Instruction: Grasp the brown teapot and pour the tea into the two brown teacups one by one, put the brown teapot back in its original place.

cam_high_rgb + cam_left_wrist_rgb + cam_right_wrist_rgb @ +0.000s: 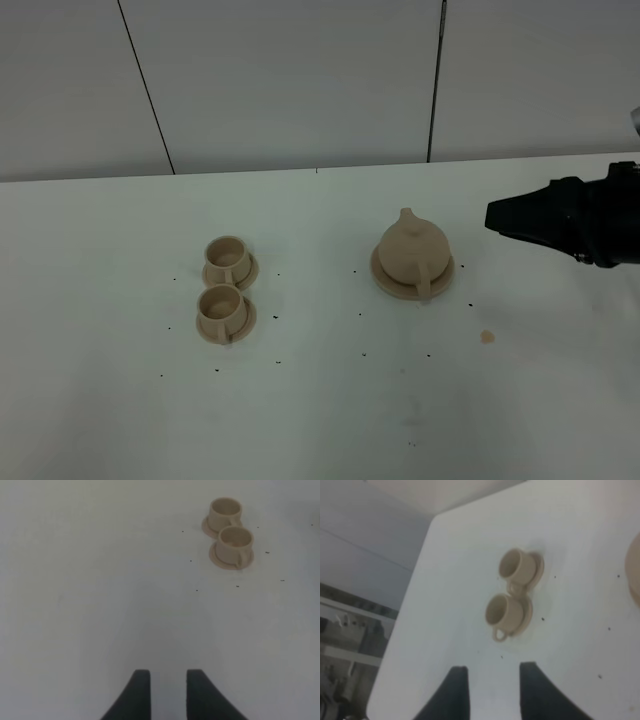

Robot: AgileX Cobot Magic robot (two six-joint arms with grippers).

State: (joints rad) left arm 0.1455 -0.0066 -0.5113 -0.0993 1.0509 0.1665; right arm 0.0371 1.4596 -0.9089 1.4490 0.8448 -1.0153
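The brown teapot (412,252) sits upright on its flat tan saucer (383,274) right of the table's middle, its handle facing the front. The two brown teacups (227,260) (220,310) stand on small saucers left of centre, one behind the other. My right gripper (492,215) hovers right of the teapot, apart from it, open and empty (492,667). Its wrist view shows both cups (516,566) (504,614) and a tan edge (635,575) of the teapot or its saucer. My left gripper (167,672) is open and empty over bare table, far from the cups (225,514) (235,542). It is outside the exterior view.
The white table (320,410) carries small dark specks and a tan crumb (487,337) in front of the teapot to the right. A grey panelled wall (300,80) stands behind the far edge. The right wrist view shows the table's far left edge (415,595).
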